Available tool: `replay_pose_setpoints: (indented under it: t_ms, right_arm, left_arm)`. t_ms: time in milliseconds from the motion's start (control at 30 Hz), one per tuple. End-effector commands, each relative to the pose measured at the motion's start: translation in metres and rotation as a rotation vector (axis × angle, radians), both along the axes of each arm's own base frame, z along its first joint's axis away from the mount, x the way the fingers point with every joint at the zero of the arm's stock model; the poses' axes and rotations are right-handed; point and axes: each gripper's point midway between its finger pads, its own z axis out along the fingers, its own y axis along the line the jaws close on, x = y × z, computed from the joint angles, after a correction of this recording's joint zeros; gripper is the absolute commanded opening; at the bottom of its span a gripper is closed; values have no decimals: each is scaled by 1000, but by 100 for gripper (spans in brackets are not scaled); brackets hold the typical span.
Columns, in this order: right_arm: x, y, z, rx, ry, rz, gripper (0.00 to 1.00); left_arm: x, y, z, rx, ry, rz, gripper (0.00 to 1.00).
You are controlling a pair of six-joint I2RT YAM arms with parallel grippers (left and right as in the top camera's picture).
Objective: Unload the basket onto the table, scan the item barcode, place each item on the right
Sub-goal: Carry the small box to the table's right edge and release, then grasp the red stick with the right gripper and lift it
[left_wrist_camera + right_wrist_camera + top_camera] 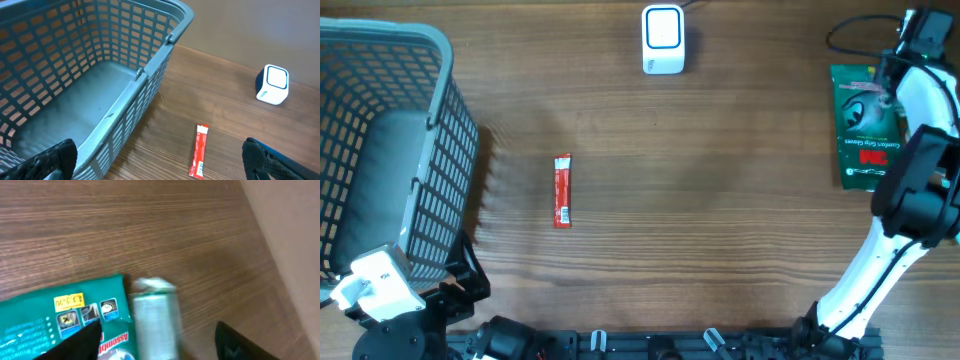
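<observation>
Two arms, right arm stretched over the green packet [865,125] lying flat at the right of the table [720,200], right gripper [155,340] spread apart, left gripper [160,157] wide beside the basket [165,45], packet's label blurred, partly covered.

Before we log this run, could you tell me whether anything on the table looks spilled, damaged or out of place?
Nothing stands out: the basket sits upright and empty, the scanner stands at the far edge, and the sachet and packet lie flat, no damage visible.
</observation>
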Motion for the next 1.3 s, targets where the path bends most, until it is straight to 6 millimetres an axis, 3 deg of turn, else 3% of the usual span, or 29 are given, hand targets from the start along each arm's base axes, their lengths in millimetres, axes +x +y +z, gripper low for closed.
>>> replay_pose_setpoints:
  t_ms: [0,67,100,200,267,400,533,700,833,1033,1200,1267]
  right_arm:
    - [31,60,31,186,-127,83,100]
    - [43,122,54,392,-204,175,100]
    - [40,174,62,594,-207,242,100]
    - [4,319,62,1139,-25,397,100]
    - [-32,407,48,1326,155,458,98]
    - [-108,523,5,1237,408,640,93]
    - [-160,610,-18,937,435,826,93]
    - [-174,665,-42,537,231,921,90]
    - [-183,696,-51,472,171,1037,79]
    - [-199,708,-80,541,256,1080,32]
    - [-206,698,-88,514,311,1063,25]
    - [-211,688,-93,487,353,1043,18]
  left_arm:
    - [0,1,0,1,-5,5,100]
    - [0,1,0,1,-5,5,100]
    - [0,1,0,1,-5,5,100]
    - [0,1,0,1,-5,5,100]
    - [0,1,0,1,-5,5,100]
    - [0,1,0,1,-5,5,100]
    - [0,1,0,1,-5,5,100]
    - [0,1,0,1,-5,5,100]
    - [0,1,0,1,-5,5,100]
    - [0,1,0,1,-5,5,100]
    - [0,1,0,1,-5,5,100]
    - [0,1,0,1,-5,5,100]
